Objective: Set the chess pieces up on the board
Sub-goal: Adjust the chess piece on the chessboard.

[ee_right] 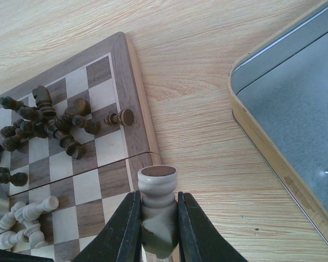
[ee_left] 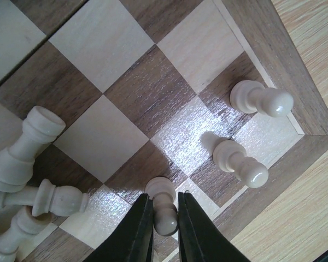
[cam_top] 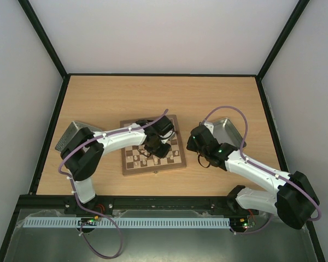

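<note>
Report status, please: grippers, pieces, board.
Left gripper shut on cream pawn, near board corner. Right gripper shut on cream piece, at board edge. Dark pieces heaped on board.

A light wood table (cam_top: 153, 98) sits within pale walls (cam_top: 164, 33) edged by black framing (cam_top: 44, 37), seemingly evenly lit.

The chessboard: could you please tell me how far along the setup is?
Early. Done: two cream pawns stand near a corner of the board. In hand: the left jaws are shut on a third pawn there; the right jaws hold a larger cream piece by the board's edge. Left: the heap of cream pieces and the heap of dark pieces lying on the squares.
</note>
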Tool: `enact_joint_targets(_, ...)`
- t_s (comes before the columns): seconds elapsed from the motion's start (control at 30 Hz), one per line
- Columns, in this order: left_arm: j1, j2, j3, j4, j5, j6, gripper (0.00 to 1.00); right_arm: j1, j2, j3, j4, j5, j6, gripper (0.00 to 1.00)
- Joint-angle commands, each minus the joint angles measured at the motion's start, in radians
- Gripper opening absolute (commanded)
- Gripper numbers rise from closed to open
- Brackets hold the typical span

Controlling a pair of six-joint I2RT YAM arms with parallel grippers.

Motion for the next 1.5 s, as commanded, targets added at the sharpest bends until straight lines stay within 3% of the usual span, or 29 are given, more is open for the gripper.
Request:
enact_joint_targets(0.0, 0.015, 0.021, 0.017, -0.008, -0.023, -0.019, 0.15, -0.002, -0.015, -0.015, 0.022, 0.018, 0.01, 0.15)
enact_joint_targets(0.07, 0.016, 0.026, 0.014, -0.005, -0.025, -0.02, 0.16, -0.002, -0.015, -0.014, 0.024, 0.016, 0.011, 0.15)
enact_joint_targets(0.27, 0.016, -0.003, 0.022, 0.004, 0.006, -0.023, 0.35, -0.002, -0.027, -0.016, 0.022, 0.012, 0.014, 0.15)
enact_joint_targets(0.47, 0.016, -0.028, 0.042, 0.014, 0.016, -0.016, 0.41, -0.003, -0.032, -0.019, 0.024, 0.012, 0.016, 0.15)
enact_joint_targets(1.2, -0.046, 0.025, 0.079, 0.05, 0.061, 0.01, 0.34, -0.003, -0.043, -0.031, 0.018, 0.019, 0.023, 0.15)
enact_joint_targets(1.47, -0.052, 0.049, 0.075, 0.053, 0.067, 0.003, 0.28, -0.003, -0.049, -0.036, 0.015, 0.022, 0.025, 0.15)
